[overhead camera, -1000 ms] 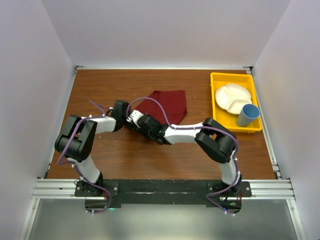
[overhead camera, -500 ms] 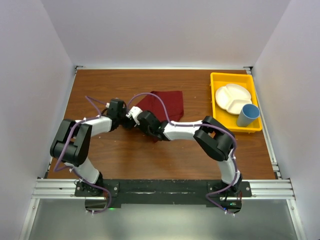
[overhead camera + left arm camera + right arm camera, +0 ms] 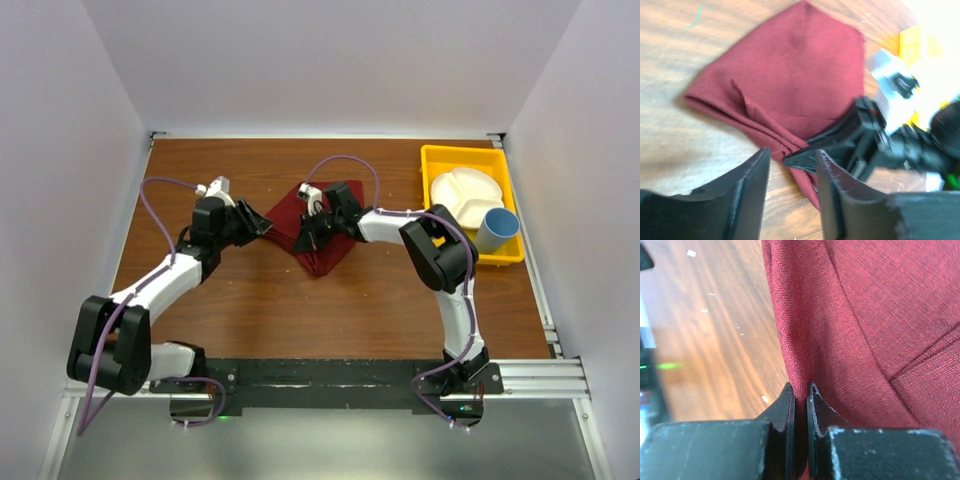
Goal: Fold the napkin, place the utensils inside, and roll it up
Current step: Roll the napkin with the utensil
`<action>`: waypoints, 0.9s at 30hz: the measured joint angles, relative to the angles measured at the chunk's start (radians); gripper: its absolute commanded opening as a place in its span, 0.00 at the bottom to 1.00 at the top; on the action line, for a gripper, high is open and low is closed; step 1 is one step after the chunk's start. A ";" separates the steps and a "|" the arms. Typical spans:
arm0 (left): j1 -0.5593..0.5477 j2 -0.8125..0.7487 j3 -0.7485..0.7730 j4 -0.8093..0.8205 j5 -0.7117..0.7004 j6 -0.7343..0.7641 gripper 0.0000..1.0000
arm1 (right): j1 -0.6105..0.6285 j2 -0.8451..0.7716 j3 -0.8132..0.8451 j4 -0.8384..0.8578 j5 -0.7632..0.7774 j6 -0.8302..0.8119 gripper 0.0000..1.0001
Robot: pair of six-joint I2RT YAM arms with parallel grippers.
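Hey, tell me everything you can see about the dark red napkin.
The napkin is plain maroon woven cloth, folded into stacked layers with a pointed outline, lying flat on the wooden table. The right tool is shut on its folded edge, creasing it; the left tool stands open just beside that spot, not gripping.

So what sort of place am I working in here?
Probably a lab test cell, not a real dining room: plain white walls box in a wooden table, an aluminium rail runs along its near edge, and a yellow bin holds a staged divided plate and blue cup.
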 measured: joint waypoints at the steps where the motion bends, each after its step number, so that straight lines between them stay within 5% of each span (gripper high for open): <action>1: 0.000 -0.002 -0.011 0.025 0.011 0.002 0.34 | -0.018 0.015 0.000 0.014 -0.048 0.026 0.00; 10: -0.060 0.173 -0.071 0.193 0.101 -0.028 0.25 | -0.107 0.090 -0.024 0.104 -0.275 0.243 0.00; 27: -0.094 0.428 -0.058 0.412 0.132 -0.111 0.00 | -0.116 0.093 0.019 -0.013 -0.248 0.278 0.00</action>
